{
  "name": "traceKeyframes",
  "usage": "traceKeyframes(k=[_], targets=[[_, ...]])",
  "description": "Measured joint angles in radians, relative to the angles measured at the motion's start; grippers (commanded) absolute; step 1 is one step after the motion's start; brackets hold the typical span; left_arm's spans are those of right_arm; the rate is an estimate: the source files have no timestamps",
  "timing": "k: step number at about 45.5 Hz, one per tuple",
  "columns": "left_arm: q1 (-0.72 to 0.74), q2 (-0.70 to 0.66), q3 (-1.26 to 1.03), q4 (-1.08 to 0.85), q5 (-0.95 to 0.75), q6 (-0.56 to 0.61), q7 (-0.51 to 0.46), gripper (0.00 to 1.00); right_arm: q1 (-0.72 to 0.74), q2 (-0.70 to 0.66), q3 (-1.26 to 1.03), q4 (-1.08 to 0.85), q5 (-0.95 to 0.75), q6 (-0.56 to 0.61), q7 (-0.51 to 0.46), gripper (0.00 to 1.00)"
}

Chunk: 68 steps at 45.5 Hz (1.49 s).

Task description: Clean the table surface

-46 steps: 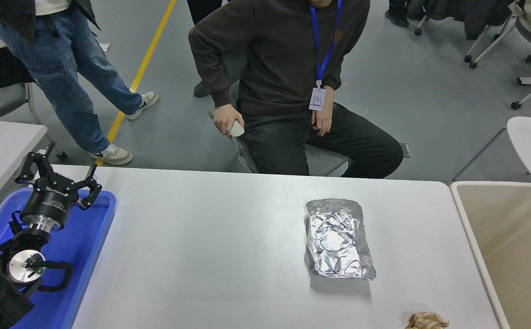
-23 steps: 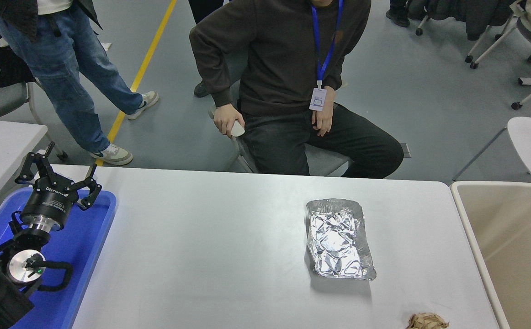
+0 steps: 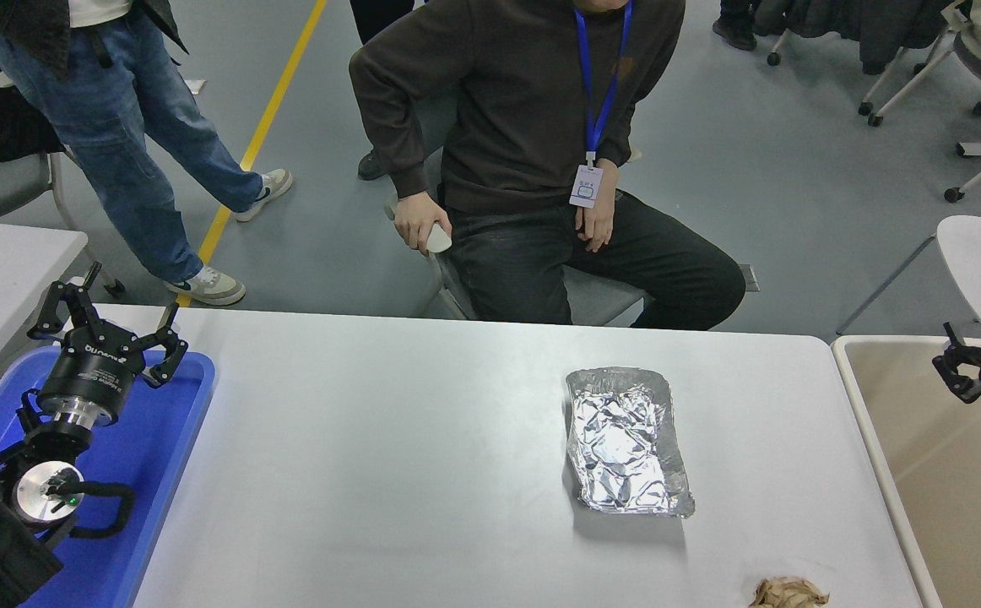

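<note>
The white table surface (image 3: 389, 473) fills the lower middle of the head view. A crumpled silver foil tray (image 3: 627, 441) lies on its right half. A small brown crumpled scrap (image 3: 788, 593) sits at the front right edge. My right gripper (image 3: 952, 356) comes in from the right edge, open and empty, above the beige bin (image 3: 904, 515), well to the right of the foil. My left gripper (image 3: 107, 319) is parked open over the blue tray (image 3: 171, 456) at the lower left.
A person sits at the far side with a hand (image 3: 420, 225) on a white thing, off the table. Another person (image 3: 119, 135) stands at the top left. A second white table (image 3: 1, 262) is at the left, and chairs at the top right.
My right gripper has come into view from the right edge, moving left over the beige bin. The left arm, foil tray and brown scrap have not moved.
</note>
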Motion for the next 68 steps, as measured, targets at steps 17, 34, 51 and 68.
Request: traceKeyframes(k=[17,34,51,68], targets=[[0.0,0.0,0.0,0.0,0.0,0.0,0.0,1.0,-0.031,0.119,0.075,0.144,-0.185,-0.102,0.11,0.99],[0.0,0.0,0.0,0.0,0.0,0.0,0.0,1.0,-0.045,0.174,0.098,0.184,-0.29,-0.152,0.129,0.99],[0.0,0.0,0.0,0.0,0.0,0.0,0.0,1.0,-0.051,0.182,0.111,0.234,-0.32,-0.211,0.096,0.99],[0.0,0.0,0.0,0.0,0.0,0.0,0.0,1.0,-0.118,0.093,0.104,0.476,-0.353,-0.268,-0.093,0.99]])
